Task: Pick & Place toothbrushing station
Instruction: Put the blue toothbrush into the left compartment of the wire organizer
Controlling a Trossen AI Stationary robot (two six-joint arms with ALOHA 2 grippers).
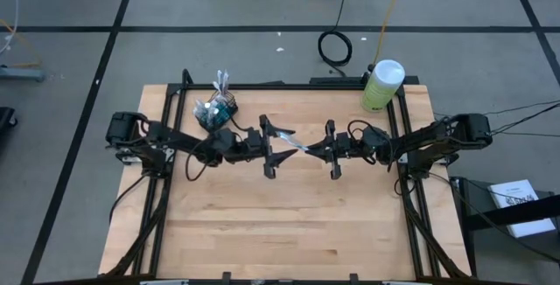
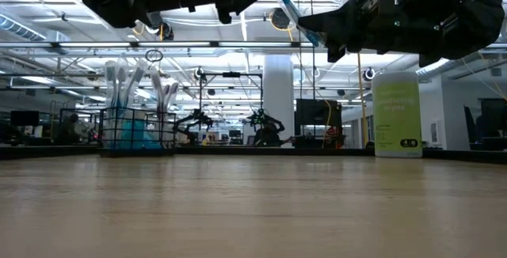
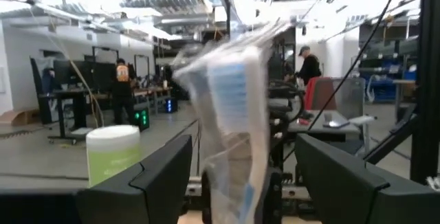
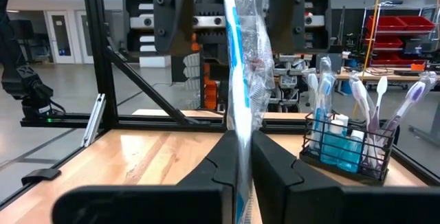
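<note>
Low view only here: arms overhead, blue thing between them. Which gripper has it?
Observer: Right gripper, shut on a wrapped toothbrush.
Operator: Left one on it too?
Observer: No. Left gripper is open, fingers either side of the wrapper, not touching.
Operator: Where over the table?
Observer: Around the middle; the mesh holder sits back-left, beside the left arm.

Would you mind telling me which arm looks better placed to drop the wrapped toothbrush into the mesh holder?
Probably the left. The mesh holder stands right beside the left arm. But the left tool is open around the wrapped toothbrush, while the right tool is shut on it, so a handover would come first.
</note>
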